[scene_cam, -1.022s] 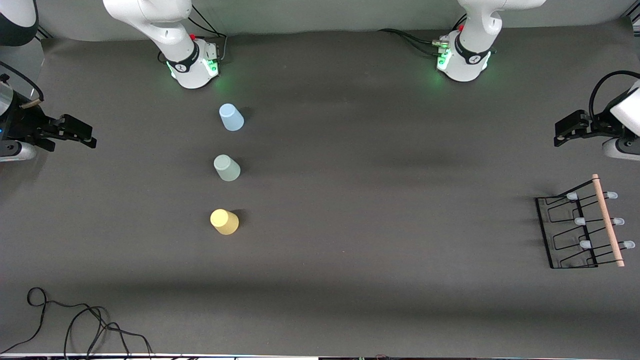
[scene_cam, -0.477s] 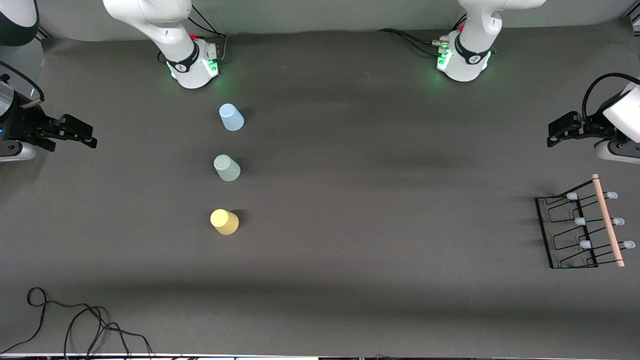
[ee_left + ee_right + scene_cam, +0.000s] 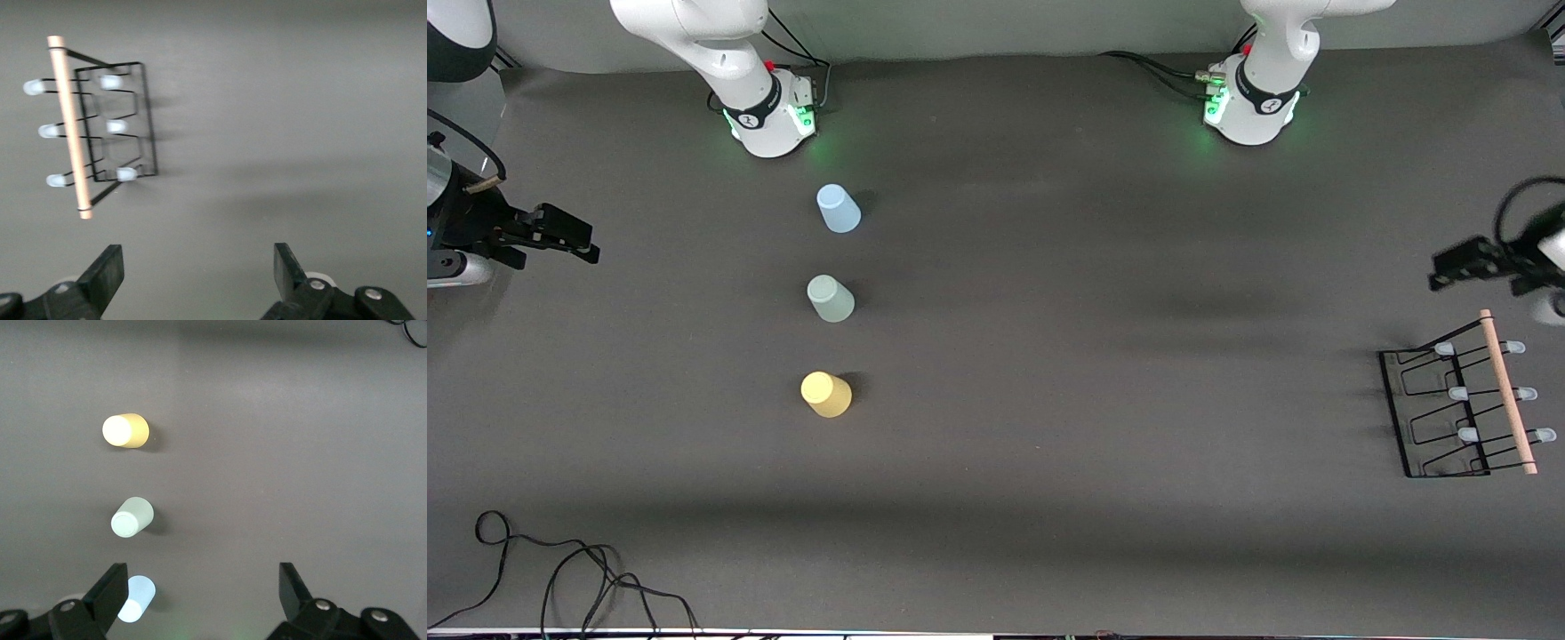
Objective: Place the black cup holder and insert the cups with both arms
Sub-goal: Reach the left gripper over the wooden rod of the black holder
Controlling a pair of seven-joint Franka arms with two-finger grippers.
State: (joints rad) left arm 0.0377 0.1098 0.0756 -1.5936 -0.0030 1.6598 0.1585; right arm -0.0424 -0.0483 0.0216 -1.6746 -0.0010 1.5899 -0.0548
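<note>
A: Front view. Dark grey table (image 3: 1067, 293); loose black cable (image 3: 560, 569) at its near edge. Black cup holder (image 3: 1463, 404) at the left arm's end. Toward the right arm's end, from far to near: light blue cup (image 3: 838, 209), grey-green cup (image 3: 831, 299), yellow cup (image 3: 826, 394), upside down in a line.

B: Grippers?

A: Left wrist view: left gripper (image 3: 197, 267) spread wide, empty, over bare table near the holder. Right wrist view: right gripper (image 3: 203, 590) also wide apart, empty; that arm waits.

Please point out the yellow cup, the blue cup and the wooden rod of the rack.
yellow cup (image 3: 825, 394), front view, on its side wall.
blue cup (image 3: 838, 209), front view, on its side wall.
wooden rod (image 3: 1507, 391), front view, on its middle.
</note>
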